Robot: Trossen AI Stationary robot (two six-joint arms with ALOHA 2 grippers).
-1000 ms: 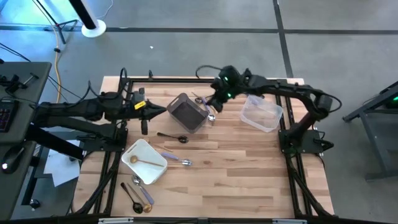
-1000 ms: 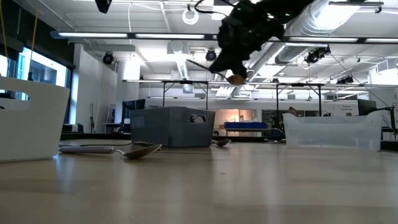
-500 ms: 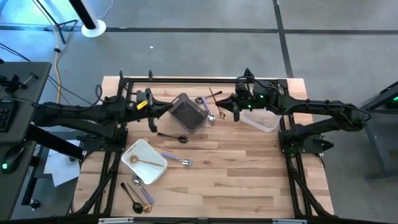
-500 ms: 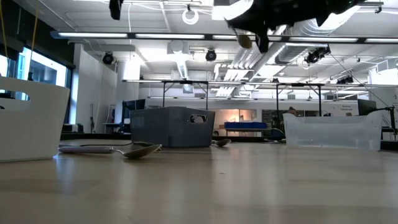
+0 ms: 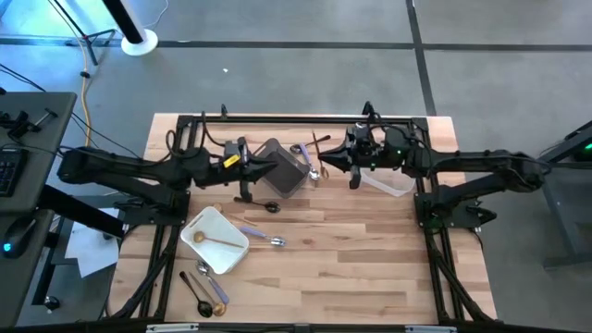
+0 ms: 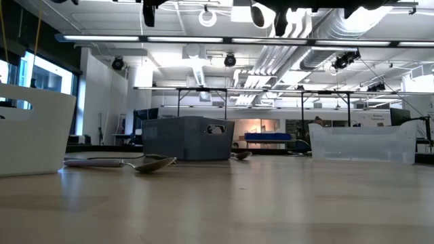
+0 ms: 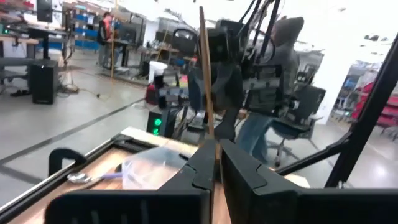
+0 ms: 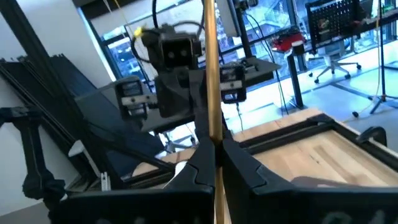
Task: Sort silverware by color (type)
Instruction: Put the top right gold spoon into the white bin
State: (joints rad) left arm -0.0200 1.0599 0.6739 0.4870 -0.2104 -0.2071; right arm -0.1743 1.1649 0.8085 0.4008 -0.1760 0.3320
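Seen from above, a white tray (image 5: 218,242) at the table's (image 5: 351,268) front left holds a gold spoon (image 5: 211,240), with more silverware (image 5: 205,291) lying just in front of it. The left hand (image 5: 248,176), raised beside the grey bin (image 5: 280,168), is empty. A black spoon (image 5: 257,203) lies near it. The right hand (image 5: 351,165), raised between the bin and the clear tub (image 5: 393,174), grips a gold handle (image 8: 210,81).
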